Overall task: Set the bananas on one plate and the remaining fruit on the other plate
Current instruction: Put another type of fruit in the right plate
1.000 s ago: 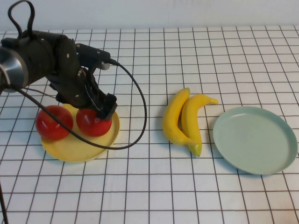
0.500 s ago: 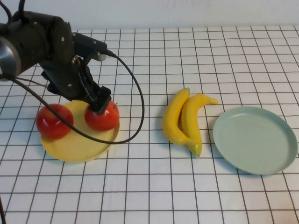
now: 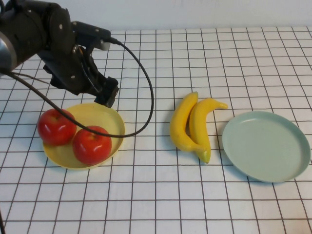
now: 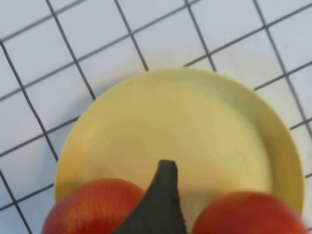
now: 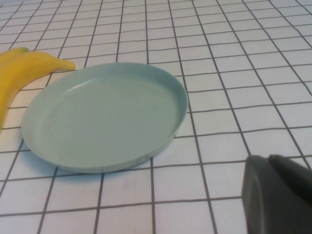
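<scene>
Left tool, jaws spread wide and empty, hangs above the far rim of the round, shallow, pale yellow plate, at the end of a black arm that reaches in from the table's left far corner with a black cable looping off it. Two round, glossy red apples sit side by side on that plate: one apple at its left edge, the other apple toward its near edge, the two touching. In the left wrist view one dark fingertip shows between the two apples. Two curved, smooth yellow bananas with greenish tips lie pressed together on the white, black-gridded table, between the two plates. To their right stands the round, shallow, pale green-blue plate with a raised rim, nothing on it. Right tool, jaws closed and empty, is held well above the table, short of the green-blue plate.
</scene>
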{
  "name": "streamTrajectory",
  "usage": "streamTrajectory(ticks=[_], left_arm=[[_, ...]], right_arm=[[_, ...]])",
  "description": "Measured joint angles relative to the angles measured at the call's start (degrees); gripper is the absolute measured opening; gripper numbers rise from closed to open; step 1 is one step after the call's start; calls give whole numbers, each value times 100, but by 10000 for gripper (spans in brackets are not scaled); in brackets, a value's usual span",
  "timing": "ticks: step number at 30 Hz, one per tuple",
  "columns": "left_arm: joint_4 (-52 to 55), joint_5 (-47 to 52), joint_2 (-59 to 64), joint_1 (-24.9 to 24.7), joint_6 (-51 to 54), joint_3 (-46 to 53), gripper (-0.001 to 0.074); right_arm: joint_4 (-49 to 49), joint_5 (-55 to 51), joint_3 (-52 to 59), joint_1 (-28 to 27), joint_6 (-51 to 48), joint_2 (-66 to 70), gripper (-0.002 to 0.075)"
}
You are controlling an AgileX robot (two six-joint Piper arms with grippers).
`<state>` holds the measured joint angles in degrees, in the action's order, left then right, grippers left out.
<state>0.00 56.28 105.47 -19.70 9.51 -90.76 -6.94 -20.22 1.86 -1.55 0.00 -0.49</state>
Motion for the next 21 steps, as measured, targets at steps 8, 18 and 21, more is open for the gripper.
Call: streamTrajectory(ticks=[8, 18, 21], left_arm=[[-113, 472, -544, 0, 110, -371, 636], [-827, 868, -1438, 0, 494, 118, 33], [-890, 512, -1983, 0, 561, 768, 10]], right_arm=[[0, 0, 0, 0, 0, 0, -17], [0, 0, 0, 0, 0, 0, -17], [0, 0, 0, 0, 0, 0, -17]])
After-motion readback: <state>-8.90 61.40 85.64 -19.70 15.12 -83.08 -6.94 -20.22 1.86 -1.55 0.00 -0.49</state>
